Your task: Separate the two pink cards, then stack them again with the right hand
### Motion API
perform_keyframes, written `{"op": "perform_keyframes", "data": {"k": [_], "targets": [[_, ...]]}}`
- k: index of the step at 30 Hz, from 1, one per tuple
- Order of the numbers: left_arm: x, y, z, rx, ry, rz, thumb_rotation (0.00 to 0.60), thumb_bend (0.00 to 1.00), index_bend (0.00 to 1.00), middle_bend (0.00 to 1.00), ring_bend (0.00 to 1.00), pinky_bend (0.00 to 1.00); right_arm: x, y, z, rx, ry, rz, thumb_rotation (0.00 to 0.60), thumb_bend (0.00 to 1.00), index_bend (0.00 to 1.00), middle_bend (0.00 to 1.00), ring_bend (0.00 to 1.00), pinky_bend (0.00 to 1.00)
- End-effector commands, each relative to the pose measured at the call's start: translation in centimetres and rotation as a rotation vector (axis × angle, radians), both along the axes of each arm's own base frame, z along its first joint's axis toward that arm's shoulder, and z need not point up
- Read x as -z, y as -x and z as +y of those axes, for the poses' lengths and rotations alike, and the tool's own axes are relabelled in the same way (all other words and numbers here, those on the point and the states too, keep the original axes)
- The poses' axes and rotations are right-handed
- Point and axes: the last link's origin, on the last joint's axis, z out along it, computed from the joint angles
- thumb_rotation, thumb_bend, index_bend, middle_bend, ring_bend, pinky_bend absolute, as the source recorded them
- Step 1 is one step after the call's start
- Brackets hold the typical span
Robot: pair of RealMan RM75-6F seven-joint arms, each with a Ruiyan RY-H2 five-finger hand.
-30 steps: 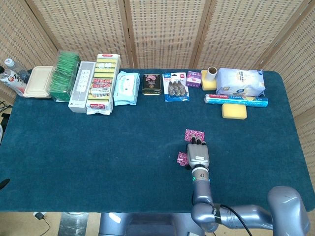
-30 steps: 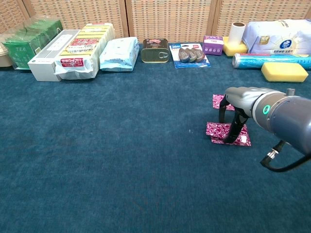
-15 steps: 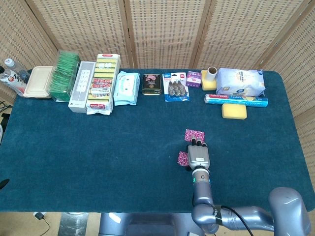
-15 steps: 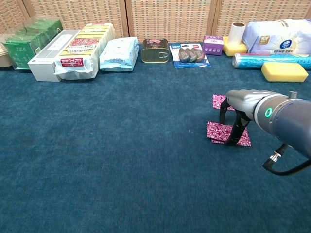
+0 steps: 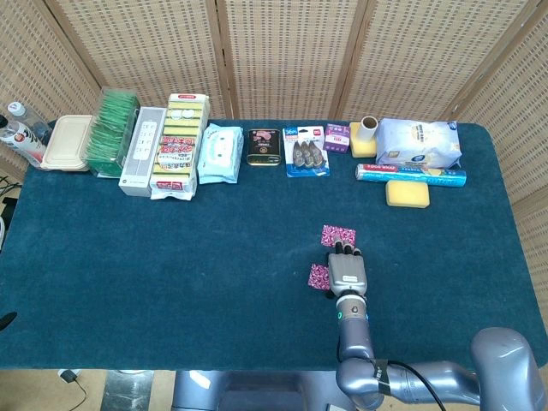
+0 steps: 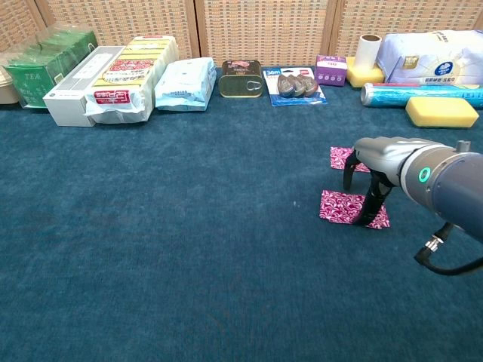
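Two pink patterned cards lie apart on the blue cloth. The far card [image 5: 338,235] [image 6: 342,157] lies flat just beyond my right hand [image 5: 348,274] [image 6: 383,164]. The near card [image 5: 318,276] [image 6: 343,207] also lies flat, its right part under the hand. The hand arches over that card with its fingers apart and pointing down. One dark fingertip [image 6: 372,216] rests on the card's right edge, and nothing is gripped. Of my left hand only a dark fingertip shows, at the head view's left edge.
Along the far edge stand a tea box [image 5: 111,133], a white box [image 5: 141,150], sponge packs [image 5: 180,145], wipes [image 5: 218,154], a tin [image 5: 264,147], a blister pack [image 5: 306,151], a foil roll [image 5: 411,174] and a yellow sponge [image 5: 407,194].
My right hand has drawn back a little toward me and to the right. The near card, whose edge looked raised before, now lies flat.
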Motion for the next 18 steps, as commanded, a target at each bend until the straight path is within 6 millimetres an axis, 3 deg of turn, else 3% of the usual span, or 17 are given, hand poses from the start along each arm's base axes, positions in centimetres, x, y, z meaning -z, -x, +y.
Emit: {"op": "perform_keyframes", "data": {"k": [1,11,18], "targets": [[0.0,0.0,0.0,-0.002,0.001,0.0,0.6,0.1,0.0,0.0,0.0,0.06,-0.4,-0.7,0.4,-0.045,0.001,-0.029,0.6,0.27,0.32,0.0,0.0,0.11],[0.1,0.0,-0.1,0.0,0.001,0.001,0.6,0.1,0.0,0.0,0.0,0.06,0.5,-2.5,0.5,-0.139,-0.081,-0.03,0.6,0.27,0.32,0.0,0.0,0.1],[-0.1,0.1,-0.1,-0.002,-0.003,-0.006,0.6,0.1,0.0,0.0,0.0,0.06,1.3,-2.5,0.1,-0.125,-0.096,0.008,0.6,0.27,0.32,0.0,0.0,0.1]]}}
